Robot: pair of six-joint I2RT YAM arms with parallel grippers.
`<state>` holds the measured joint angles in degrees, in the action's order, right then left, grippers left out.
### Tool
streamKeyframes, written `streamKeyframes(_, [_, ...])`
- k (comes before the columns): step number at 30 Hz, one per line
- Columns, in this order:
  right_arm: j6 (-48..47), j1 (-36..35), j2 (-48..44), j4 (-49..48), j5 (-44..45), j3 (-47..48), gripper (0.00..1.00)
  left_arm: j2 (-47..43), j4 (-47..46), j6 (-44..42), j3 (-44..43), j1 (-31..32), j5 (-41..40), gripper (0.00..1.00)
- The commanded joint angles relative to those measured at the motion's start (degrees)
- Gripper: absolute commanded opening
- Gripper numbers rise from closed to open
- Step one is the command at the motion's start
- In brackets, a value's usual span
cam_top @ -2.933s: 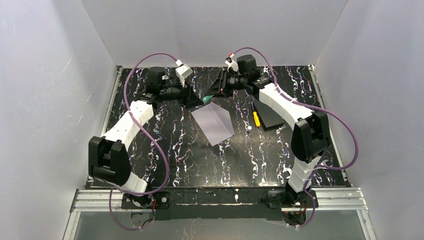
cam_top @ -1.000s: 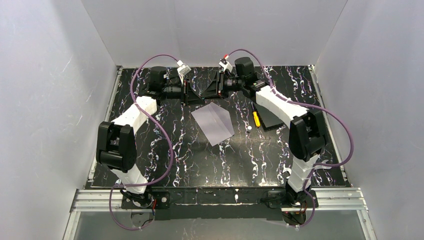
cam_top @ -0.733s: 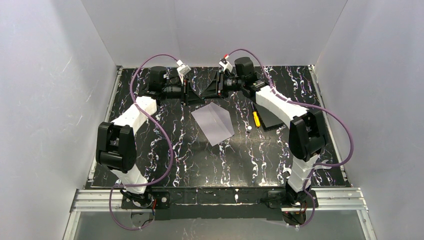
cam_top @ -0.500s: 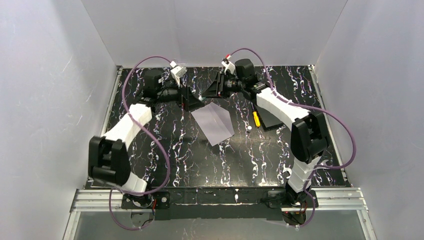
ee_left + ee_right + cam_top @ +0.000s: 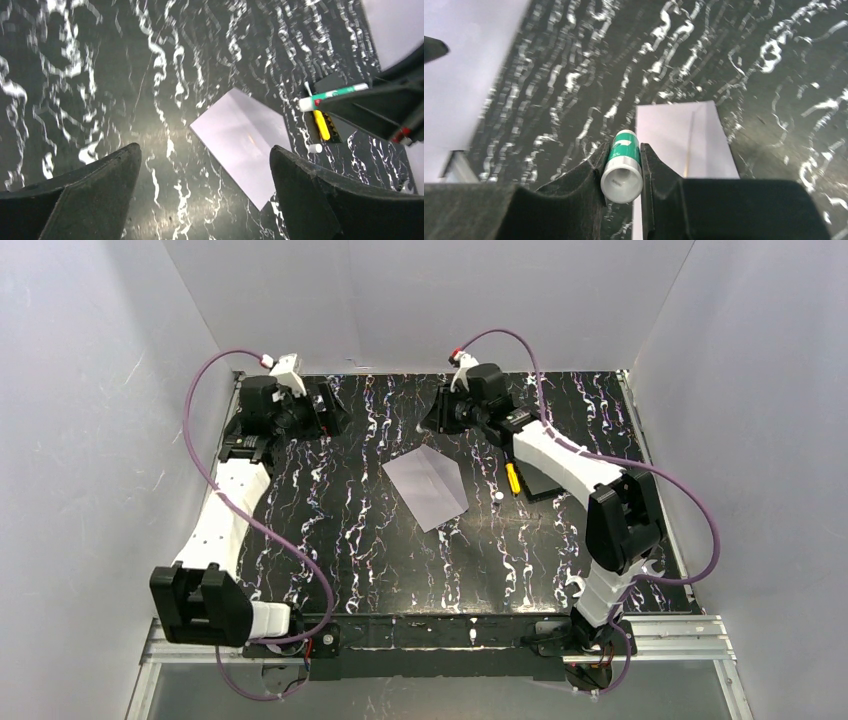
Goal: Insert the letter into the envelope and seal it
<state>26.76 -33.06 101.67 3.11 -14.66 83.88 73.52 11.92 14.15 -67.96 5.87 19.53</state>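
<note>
The envelope (image 5: 430,487) lies flat mid-table, pale lavender-white, with a crease across it; it also shows as the envelope (image 5: 245,142) and the envelope (image 5: 684,145). A thin orange streak shows on its face. The letter is hidden. My right gripper (image 5: 437,415) hovers behind the envelope's far edge. In the right wrist view that gripper (image 5: 623,150) is shut on a green-and-white glue stick (image 5: 623,167), also seen as the glue stick (image 5: 332,95). My left gripper (image 5: 330,415) is at the back left, well away from the envelope, and the gripper (image 5: 205,149) stands open and holds nothing.
A flat black box (image 5: 545,475) lies right of the envelope, with a yellow stick (image 5: 512,477) along its left edge and a small white cap (image 5: 497,498) in front. White walls close in the table at the back and both sides.
My left arm swung away from the right gripper to the back left corner and its jaws opened wide. The right gripper kept the glue stick and sank slightly. The envelope stayed put.
</note>
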Motion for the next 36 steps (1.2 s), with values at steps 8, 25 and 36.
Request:
streamKeyframes(8, [-7.37,-8.0,3.35,16.71,17.96,-1.55,0.01,22.03,3.19,25.21,-1.59,2.45,18.08,0.6])
streamKeyframes(25, [-10.68,-11.49,15.34,14.33,28.51,5.14,0.01,50.22,-3.49,33.71,-21.03,7.23,20.26,0.15])
streamKeyframes(36, [-14.33,-11.7,16.46,11.63,26.67,2.17,0.01,58.13,9.54,29.21,-27.15,8.58,13.35,0.0])
